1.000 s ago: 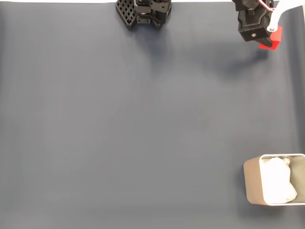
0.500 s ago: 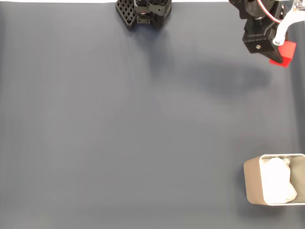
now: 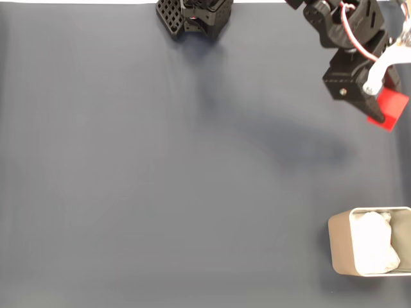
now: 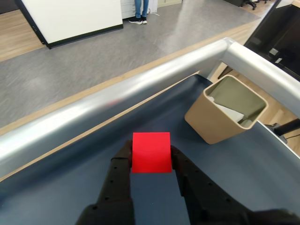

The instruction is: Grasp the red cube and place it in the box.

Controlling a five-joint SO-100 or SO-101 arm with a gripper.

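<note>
- Red cube (image 3: 388, 109) is clamped between the two fingers of the gripper (image 3: 383, 104), seen at the far right of the fixed view, clear of the mat's surface to judge by the shadow cast to its left.
- Wrist view confirms the grip: the cube (image 4: 150, 152) sits between the black fingers (image 4: 120, 174), jaws closed against its left and right faces, top face fully visible.
- Dark grey mat (image 3: 160, 179) covers the table in the fixed view; a soft shadow of the arm lies on it, left of and nearer than the gripper.
- Beige box (image 3: 340, 247) stands at the near right corner of the fixed view, well apart from the cube, with white padding (image 3: 374, 247) inside it.
- In the wrist view the box (image 4: 211, 124) stands upright on the mat, to the right of and beyond the cube, its opening facing up.
- Silver rail (image 4: 93, 117) runs along the table edge beyond the cube in the wrist view.
- Black arm base (image 3: 196, 16) sits at the far edge, centre-left in the fixed view.
</note>
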